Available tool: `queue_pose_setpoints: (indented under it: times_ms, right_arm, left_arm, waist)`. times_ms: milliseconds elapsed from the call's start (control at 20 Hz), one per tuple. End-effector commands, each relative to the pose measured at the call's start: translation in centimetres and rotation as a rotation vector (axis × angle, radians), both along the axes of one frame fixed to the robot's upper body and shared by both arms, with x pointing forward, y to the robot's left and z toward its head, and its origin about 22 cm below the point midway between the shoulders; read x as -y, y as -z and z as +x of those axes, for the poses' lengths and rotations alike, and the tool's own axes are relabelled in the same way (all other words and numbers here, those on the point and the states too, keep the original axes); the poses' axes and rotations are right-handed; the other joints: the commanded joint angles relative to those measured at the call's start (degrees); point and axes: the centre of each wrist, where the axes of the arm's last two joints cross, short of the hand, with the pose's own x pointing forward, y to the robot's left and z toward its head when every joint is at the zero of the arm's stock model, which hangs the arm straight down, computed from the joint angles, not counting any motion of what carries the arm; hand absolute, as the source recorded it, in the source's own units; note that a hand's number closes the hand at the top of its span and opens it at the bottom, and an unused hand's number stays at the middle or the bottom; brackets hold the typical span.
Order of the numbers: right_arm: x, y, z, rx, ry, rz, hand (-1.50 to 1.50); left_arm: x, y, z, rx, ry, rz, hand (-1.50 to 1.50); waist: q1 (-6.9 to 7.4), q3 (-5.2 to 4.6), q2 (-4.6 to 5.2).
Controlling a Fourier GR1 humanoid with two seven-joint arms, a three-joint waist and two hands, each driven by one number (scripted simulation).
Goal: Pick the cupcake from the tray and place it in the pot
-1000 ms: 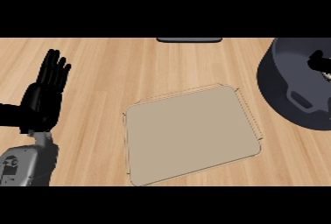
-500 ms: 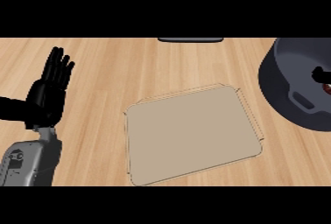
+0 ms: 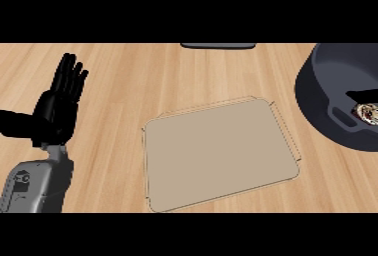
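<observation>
The cupcake (image 3: 366,111) shows as a small brown and white shape inside the dark pot (image 3: 325,105) at the right edge. A black part of my right hand (image 3: 362,94) lies just above it, over the pot's inside. Most of that hand is cut off by the edge, so I cannot tell whether it holds the cupcake. The beige tray (image 3: 218,152) lies flat in the middle of the counter with nothing on it. My left hand (image 3: 59,107) rests open at the far left, fingers pointing up, away from the tray.
A dark flat object (image 3: 218,45) is cut off by the top edge. The light wooden counter (image 3: 148,75) spreads around the tray. The pot stands close to the tray's right side.
The black part of my right hand and the cupcake have slid down in the view inside the pot. My left hand, the tray and the pot have barely shifted.
</observation>
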Motion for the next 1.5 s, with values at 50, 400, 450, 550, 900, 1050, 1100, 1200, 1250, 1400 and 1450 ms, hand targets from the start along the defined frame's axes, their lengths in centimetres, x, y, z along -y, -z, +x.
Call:
queue_pose_setpoints:
  times_ms: [50, 400, 450, 550, 900, 1050, 1100, 1200, 1250, 1400, 1450]
  right_arm:
    - [-1.3, -1.6, 1.4, 0.219, -0.043, 0.094, -1.5]
    - [1.6, -1.7, -0.6, 0.445, 0.087, 0.272, -1.5]
    - [1.6, -3.5, -0.2, 0.437, 0.071, 0.289, -1.5]
    - [2.5, -1.7, -1.3, 0.521, 0.096, 0.302, -1.5]
    - [7.7, -1.5, -7.0, 0.641, 0.108, 0.312, -1.5]
    - [10.7, 0.4, -11.9, 0.674, 0.125, 0.308, -1.5]
    - [11.5, -2.4, -12.1, 0.642, 0.116, 0.295, -1.5]
    - [11.6, -0.2, -13.4, 0.678, 0.142, 0.281, -1.5]
    - [11.1, -0.4, -14.0, 0.683, 0.145, 0.291, -1.5]
    - [14.7, -2.2, -17.3, 0.7, 0.141, 0.281, -1.5]
    - [12.8, 0.5, -16.9, 0.689, 0.144, 0.278, -1.5]
  left_arm:
    - [-0.9, 0.5, -0.2, 0.008, -0.001, -0.002, 0.0]
    - [-1.7, -1.1, -0.6, -0.019, -0.01, 0.004, 0.0]
    - [-1.1, -0.2, 0.1, -0.019, -0.02, 0.005, 0.0]
    - [0.6, -0.4, -0.5, 0.014, -0.006, 0.001, 0.0]
    - [-1.8, -0.7, -0.3, -0.016, -0.022, -0.01, 0.0]
    - [-2.1, -0.4, -1.0, -0.021, -0.029, -0.012, 0.0]
    - [-2.3, 0.5, -1.1, -0.017, -0.035, 0.005, 0.0]
    - [0.2, 0.3, 0.2, -0.004, -0.037, 0.011, 0.0]
    - [-1.4, 0.2, -1.9, -0.007, -0.015, -0.003, 0.0]
    - [-1.1, -0.2, -0.5, -0.014, -0.032, 0.006, 0.0]
    - [-1.4, 0.9, -2.2, 0.005, -0.017, -0.001, 0.0]
  waist:
    - [-0.12, 0.4, 0.13]
    - [-0.59, 0.41, -0.21]
    - [-1.07, 0.34, -0.2]
    - [-0.59, 0.42, -0.05]
    - [-1.29, 0.36, -0.2]
    - [-1.63, 0.37, -0.32]
    - [-1.71, 0.31, -0.35]
    - [-1.51, 0.36, -0.15]
    - [-1.26, 0.32, -0.31]
    - [-1.42, 0.36, -0.19]
    - [-1.08, 0.34, -0.21]
